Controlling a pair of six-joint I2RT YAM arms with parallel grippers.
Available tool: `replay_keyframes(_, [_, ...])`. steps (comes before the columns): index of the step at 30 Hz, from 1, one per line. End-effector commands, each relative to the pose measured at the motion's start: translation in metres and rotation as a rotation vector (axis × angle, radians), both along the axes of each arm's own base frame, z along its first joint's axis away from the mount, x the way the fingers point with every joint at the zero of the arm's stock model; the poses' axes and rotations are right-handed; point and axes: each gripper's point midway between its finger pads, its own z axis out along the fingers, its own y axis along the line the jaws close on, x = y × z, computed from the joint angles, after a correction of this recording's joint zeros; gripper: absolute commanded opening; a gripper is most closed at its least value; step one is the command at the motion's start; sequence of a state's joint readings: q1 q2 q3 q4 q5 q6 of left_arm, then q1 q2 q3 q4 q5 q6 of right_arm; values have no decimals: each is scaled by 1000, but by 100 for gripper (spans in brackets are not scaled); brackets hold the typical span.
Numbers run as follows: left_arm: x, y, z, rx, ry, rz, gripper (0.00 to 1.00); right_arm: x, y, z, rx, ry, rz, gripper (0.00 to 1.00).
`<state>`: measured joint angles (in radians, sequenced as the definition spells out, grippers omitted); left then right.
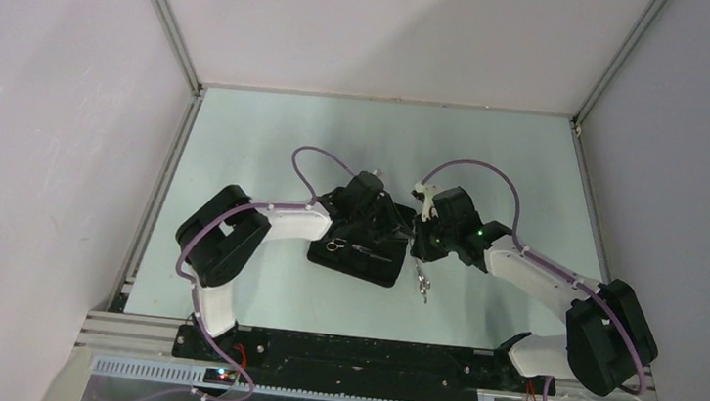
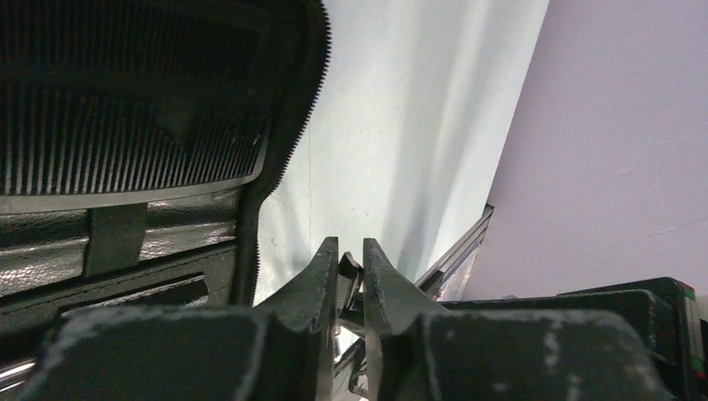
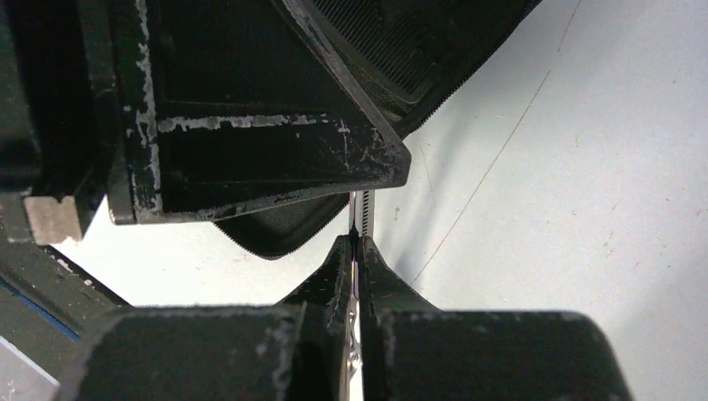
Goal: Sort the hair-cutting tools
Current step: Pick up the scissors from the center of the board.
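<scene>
My left gripper (image 1: 394, 226) (image 2: 351, 244) is shut on the tip of the toothed blade of the silver scissors that my right gripper holds. It hovers at the right edge of the open black case (image 1: 355, 264) (image 2: 125, 167). My right gripper (image 1: 418, 248) (image 3: 356, 242) is shut on the blades of silver scissors (image 1: 422, 284) (image 3: 360, 209); their ring handles hang toward the near edge, just right of the case. A second pair of silver scissors (image 1: 339, 246) lies on the case.
The two grippers are very close together; the left gripper's finger block (image 3: 250, 125) fills the upper left of the right wrist view. The case (image 3: 417, 50) lies beside it. Metal frame rails (image 1: 159, 201) and pale walls bound the light tabletop (image 1: 386, 145).
</scene>
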<state>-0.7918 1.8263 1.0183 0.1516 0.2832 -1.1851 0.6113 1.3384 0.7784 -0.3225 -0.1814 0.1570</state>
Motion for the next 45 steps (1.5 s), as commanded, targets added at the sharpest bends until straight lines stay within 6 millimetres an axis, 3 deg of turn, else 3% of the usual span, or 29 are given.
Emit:
replay_keyframes(1, [0,-16,30,-100,24,4,8,7,6,18,39,-74,13,0])
replay_keyframes(3, [-3,-16,44,-127,35,17,1,6,3,29,45,-107,13,3])
replay_keyframes(5, [-5,-10,57,-133,43,41,0,4,-2,48,45,-167,15,17])
replay_keyframes(8, [-5,1,82,-149,32,78,0,-3,-13,83,34,-304,42,51])
replay_keyframes(10, [-4,11,92,-143,38,104,0,-11,-18,98,21,-376,78,64])
replay_keyframes(14, [-3,41,104,-119,82,149,0,-28,-18,117,10,-476,176,73])
replay_keyframes(20, [5,101,120,-25,65,228,0,-45,4,136,-36,-645,334,76])
replay_keyframes(26, [7,136,131,37,75,283,0,-49,35,142,-110,-773,438,77])
replay_keyframes(33, [2,141,142,11,81,291,0,-34,62,131,-258,-886,463,73])
replay_keyframes(38, [-2,143,147,1,89,294,0,-21,68,130,-346,-953,430,68])
replay_keyframes(40, [-3,143,148,-6,95,296,0,-20,73,132,-350,-975,435,63])
replay_keyframes(42, [-4,142,149,-16,99,295,0,-21,78,132,-345,-985,450,51])
replay_keyframes(44, [-4,142,150,-21,101,297,0,-21,81,130,-340,-982,451,32])
replay_keyframes(45, [-3,142,151,-23,101,299,0,-21,81,129,-336,-978,452,18])
